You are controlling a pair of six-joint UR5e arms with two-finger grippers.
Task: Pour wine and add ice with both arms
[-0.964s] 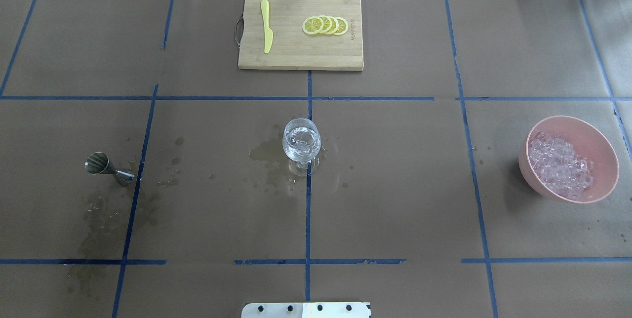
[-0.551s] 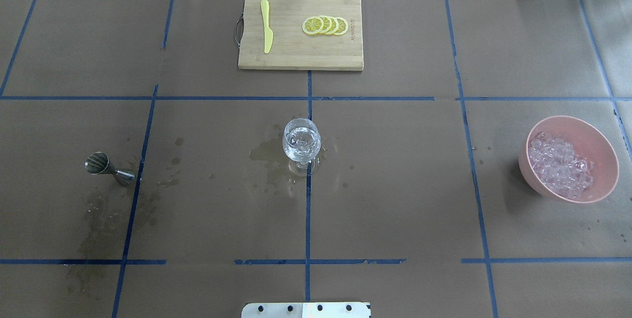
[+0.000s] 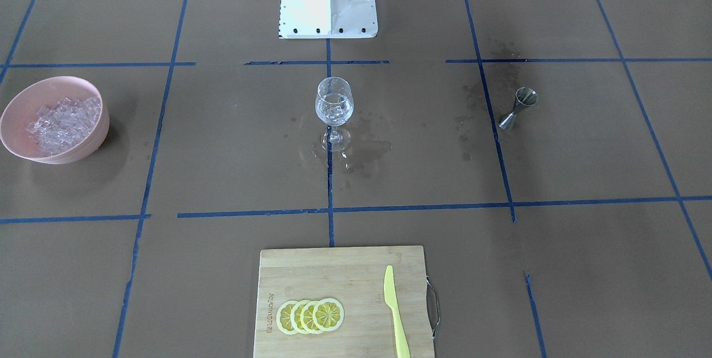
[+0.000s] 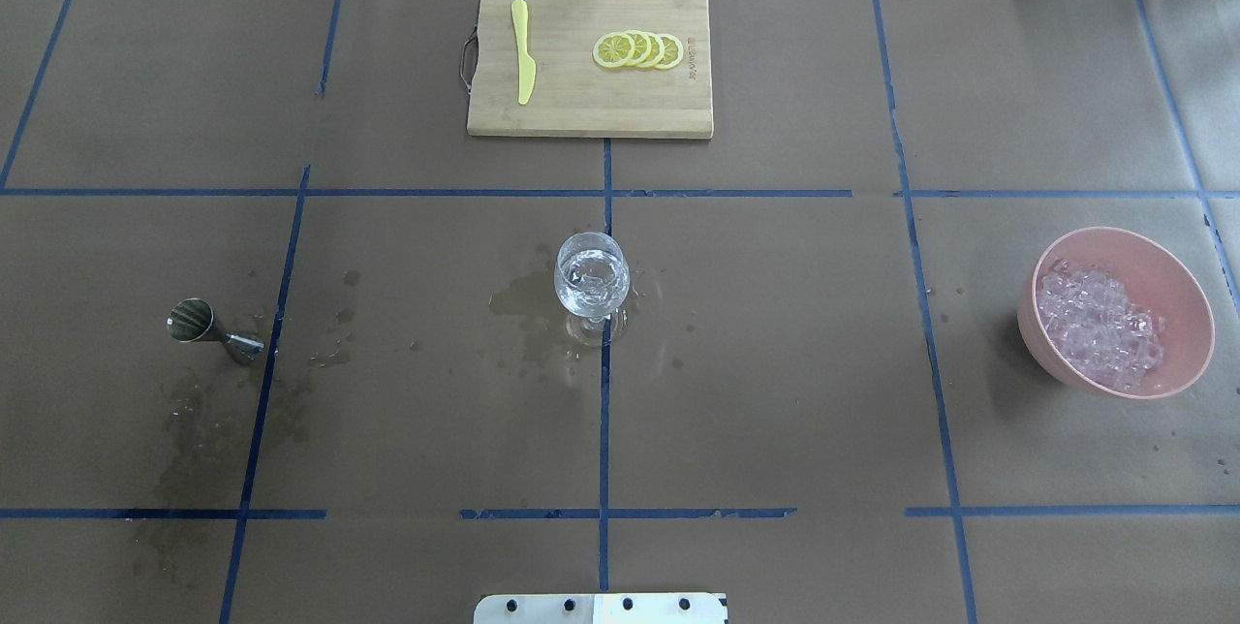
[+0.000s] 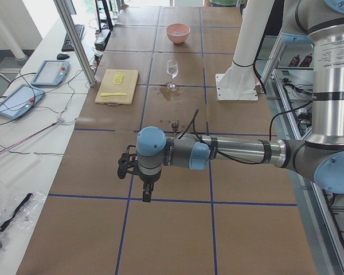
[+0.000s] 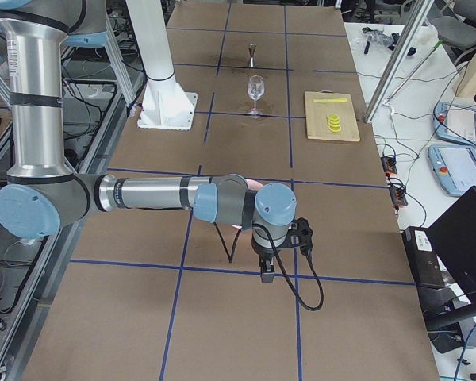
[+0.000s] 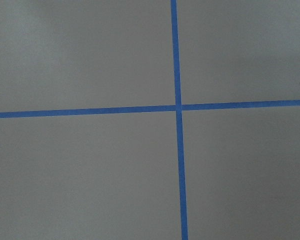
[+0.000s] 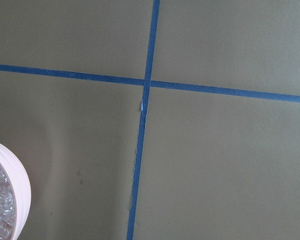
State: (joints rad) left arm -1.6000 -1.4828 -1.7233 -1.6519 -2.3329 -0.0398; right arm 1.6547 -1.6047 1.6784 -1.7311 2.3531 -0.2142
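Though neither arm reaches into the front-facing view, the wine glass [image 3: 334,103] stands upright there. It holds the wine [image 3: 334,118] low in its bowl with what look like a few cubes, and wet blotches ring its foot. The ice [image 3: 61,124] is heaped in the pink bowl [image 3: 16,103], and the jigger [image 3: 518,107] sits on the opposite side.

Overhead gives the same layout, with no gripper in frame.

From the left end, the left gripper [image 5: 147,193] hangs fingers-down over bare paper. The jigger is just beyond it and the glass farther on. Whether its fingers are apart or together cannot be told. From the right end, the right gripper [image 6: 267,271] hangs likewise and is equally unreadable.

The left wrist view shows only crossed tape beneath that tool. The right wrist view catches the bowl's rim, so the ice lies just beside and below that tool.

The likely trouble is a slick cube slipping from the fingers, or a reach nudging the top-heavy glass over on damp paper.
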